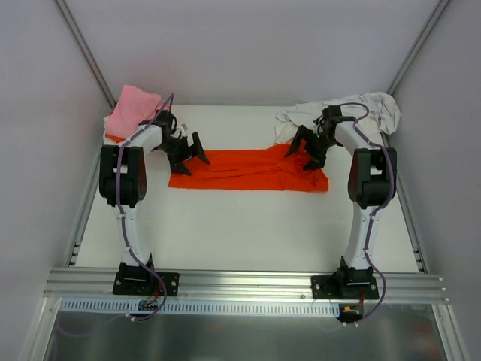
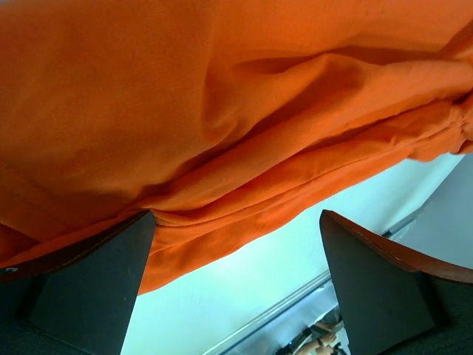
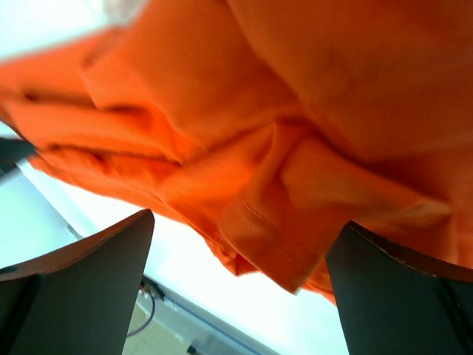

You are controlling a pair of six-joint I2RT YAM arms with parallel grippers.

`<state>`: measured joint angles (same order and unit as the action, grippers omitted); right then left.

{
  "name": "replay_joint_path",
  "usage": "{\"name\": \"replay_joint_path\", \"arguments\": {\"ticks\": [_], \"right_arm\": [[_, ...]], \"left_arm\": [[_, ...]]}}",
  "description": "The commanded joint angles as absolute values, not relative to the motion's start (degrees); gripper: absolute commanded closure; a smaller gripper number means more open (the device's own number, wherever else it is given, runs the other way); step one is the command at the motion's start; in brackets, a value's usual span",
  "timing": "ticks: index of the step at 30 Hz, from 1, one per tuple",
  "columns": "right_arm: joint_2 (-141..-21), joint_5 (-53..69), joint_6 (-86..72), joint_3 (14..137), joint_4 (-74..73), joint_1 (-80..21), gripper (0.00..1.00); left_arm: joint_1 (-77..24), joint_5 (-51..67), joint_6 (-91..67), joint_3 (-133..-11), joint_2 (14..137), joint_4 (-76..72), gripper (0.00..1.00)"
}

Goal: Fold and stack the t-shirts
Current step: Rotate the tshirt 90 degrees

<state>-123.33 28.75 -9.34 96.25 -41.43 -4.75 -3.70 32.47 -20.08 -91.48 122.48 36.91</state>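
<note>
An orange t-shirt [image 1: 248,171] lies in a long flat band across the middle of the worktop [image 1: 248,233]. The left gripper [image 1: 192,159] hangs over its left end and the right gripper [image 1: 304,153] over its right end, both with jaws wide and holding nothing. A pink t-shirt [image 1: 134,109] sits in the far left corner and a white t-shirt [image 1: 368,111] in the far right corner.

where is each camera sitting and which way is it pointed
Top external: above and behind the arms, looking down on the table; shows both arms, left gripper and right gripper at the orange t-shirt.
Left wrist: on the left wrist, facing the orange cloth close up, between its open fingers.
Right wrist: likewise, its fingers at the bottom corners.
All share the orange t-shirt.
</note>
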Motion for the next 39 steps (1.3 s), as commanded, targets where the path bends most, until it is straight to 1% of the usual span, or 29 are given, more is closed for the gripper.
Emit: {"name": "replay_joint_path", "arguments": {"ticks": [1,7,17,23,29,32,39], "right_arm": [[-125.8,28.6,-9.0,101.8,-43.1,-3.9,0.00],[-129.1,29.9,-10.4,104.3,-41.5,-3.9,0.00],[-132.7,31.4,-12.1,105.7,-38.8,-4.0,0.00],[-139.4,33.3,-15.0,113.5,-37.8,-5.8,0.00],[-148.3,36.6,-18.9,128.3,-38.4,-9.2,0.01],[-150.6,38.6,-21.9,130.4,-36.8,-10.7,0.00],[-152.1,41.7,-26.4,130.3,-32.1,-13.9,0.00]], "left_arm": [[-4.3,29.7,-18.5,-85.4,118.6,39.4,0.01],[-4.8,30.1,-19.6,-76.4,114.2,36.9,0.01],[-7.6,30.1,-20.5,-69.8,111.0,35.6,0.01],[-11.5,31.7,-22.6,-65.0,107.8,34.2,0.01],[-14.5,32.7,-23.5,-62.7,104.8,34.9,0.01],[-15.7,33.2,-23.4,-62.3,103.6,36.5,0.01],[-20.9,36.5,-25.6,-60.3,100.5,38.1,0.01]]}}
